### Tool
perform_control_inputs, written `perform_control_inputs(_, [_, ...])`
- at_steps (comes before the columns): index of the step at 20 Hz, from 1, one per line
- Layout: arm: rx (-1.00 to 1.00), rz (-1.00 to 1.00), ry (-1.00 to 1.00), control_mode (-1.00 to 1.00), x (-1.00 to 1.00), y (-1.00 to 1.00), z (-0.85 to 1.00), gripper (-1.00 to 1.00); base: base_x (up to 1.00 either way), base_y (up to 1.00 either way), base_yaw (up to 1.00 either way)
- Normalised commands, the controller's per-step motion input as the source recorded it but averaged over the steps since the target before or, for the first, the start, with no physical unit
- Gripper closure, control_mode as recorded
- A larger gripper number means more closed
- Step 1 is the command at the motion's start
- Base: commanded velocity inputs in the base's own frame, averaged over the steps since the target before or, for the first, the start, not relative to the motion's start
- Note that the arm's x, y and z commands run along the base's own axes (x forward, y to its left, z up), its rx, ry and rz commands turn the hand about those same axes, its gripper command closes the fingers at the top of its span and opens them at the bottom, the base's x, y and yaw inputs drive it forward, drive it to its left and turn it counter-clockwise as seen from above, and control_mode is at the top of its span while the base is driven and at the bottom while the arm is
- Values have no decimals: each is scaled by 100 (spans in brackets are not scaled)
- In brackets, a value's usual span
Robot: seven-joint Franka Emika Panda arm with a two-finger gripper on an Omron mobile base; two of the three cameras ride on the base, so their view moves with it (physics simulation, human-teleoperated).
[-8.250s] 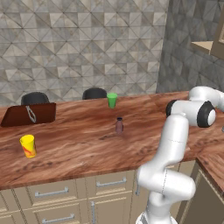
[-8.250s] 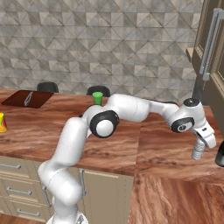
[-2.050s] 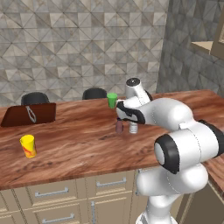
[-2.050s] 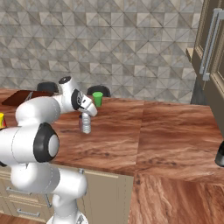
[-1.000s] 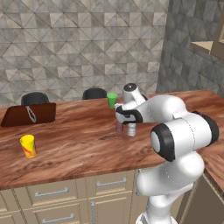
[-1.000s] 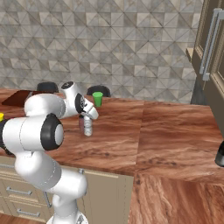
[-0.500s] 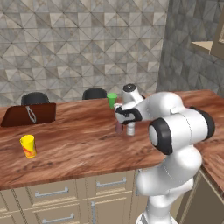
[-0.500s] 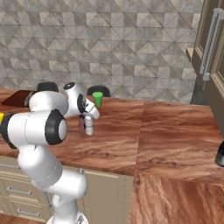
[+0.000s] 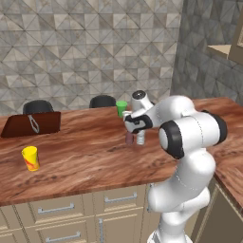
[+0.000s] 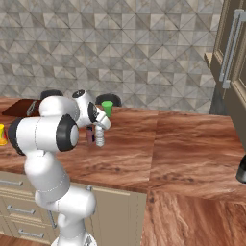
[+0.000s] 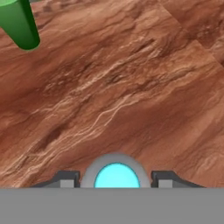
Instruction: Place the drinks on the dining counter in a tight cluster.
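Note:
My gripper is shut on the clear blue-capped water bottle, gripping it from above near the cap. The bottle stands upright close beside the short maroon-brown bottle on the reddish-brown dining counter. From the right side the water bottle and the maroon bottle nearly touch below the gripper. In the hand view the bottle's cap sits between my fingertips. A dark wine bottle stands far off at the right edge.
A green cup stands just behind the two bottles, also visible as the green cup. A yellow cup sits far left, and a dark brown board lies at the back left. Two dark chair backs rise behind the counter.
The gripper has carried the water bottle a little closer to the maroon bottle, and the arm's elbow has swung. The other things have not moved.

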Motion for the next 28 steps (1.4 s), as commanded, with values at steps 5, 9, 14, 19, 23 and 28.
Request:
perform_control_inputs(5, [-1,0,0,-100,22,0,-20,100,0,0,0])
perform_control_inputs(9, [0,0,0,-100,16,0,-17,100,0,0,0])
perform_control_inputs(14, [0,0,-1,-100,-4,0,-19,100,0,0,0])
perform_control_inputs(19, [0,0,-2,-100,-16,0,-23,100,0,0,0])
perform_control_inputs(23, [0,0,-2,-100,-16,-8,-23,100,0,0,0])
perform_control_inputs(28, [0,0,-2,-100,-8,-4,-20,100,0,0,0])
